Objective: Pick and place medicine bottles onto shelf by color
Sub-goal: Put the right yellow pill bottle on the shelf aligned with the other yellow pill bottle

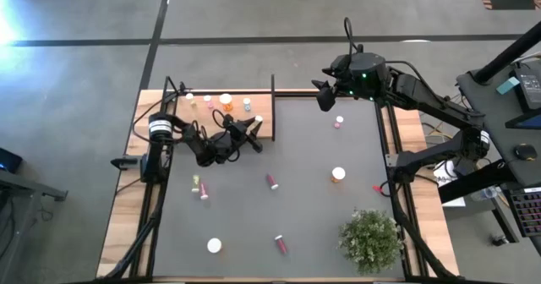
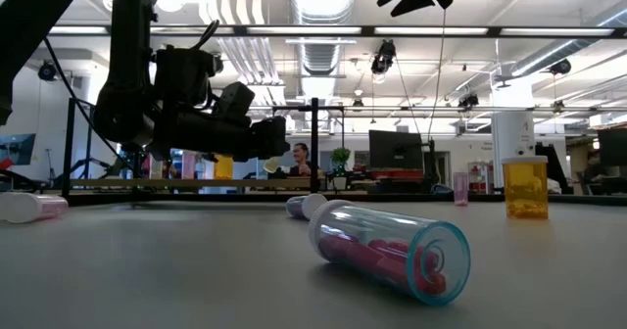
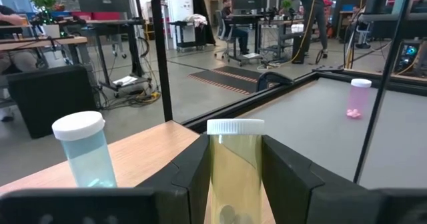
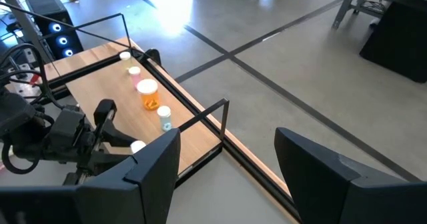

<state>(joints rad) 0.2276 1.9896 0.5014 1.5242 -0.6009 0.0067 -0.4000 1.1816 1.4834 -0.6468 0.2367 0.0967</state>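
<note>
The shelf (image 1: 221,115) is a light-wood board at the table's far left, and several medicine bottles stand on it, among them an orange one (image 1: 226,101) and a pale blue one (image 3: 83,151). My left gripper (image 1: 257,125) is shut on a yellow-green bottle with a white cap (image 3: 235,164) over the shelf's right end. My right gripper (image 1: 325,94) hangs open high above the table's far edge, with nothing between its fingers (image 4: 157,161). More bottles lie scattered on the dark tabletop. My left gripper pinches the yellow-green bottle's body (image 3: 233,184) between its two fingers (image 3: 193,177), just below the white cap. The fingers reach in level from the table's left. The bottle stands upright in the hold. The gripper hides its bottom, so I cannot tell whether it rests on the shelf.
A thin black frame (image 1: 272,106) rises at the shelf's right end. On the tabletop are pink bottles (image 1: 339,122), (image 1: 272,181), (image 2: 392,253), an orange one (image 1: 338,175), a white one (image 1: 215,245) and a lying one (image 1: 200,186). A bushy plant (image 1: 370,240) stands near right.
</note>
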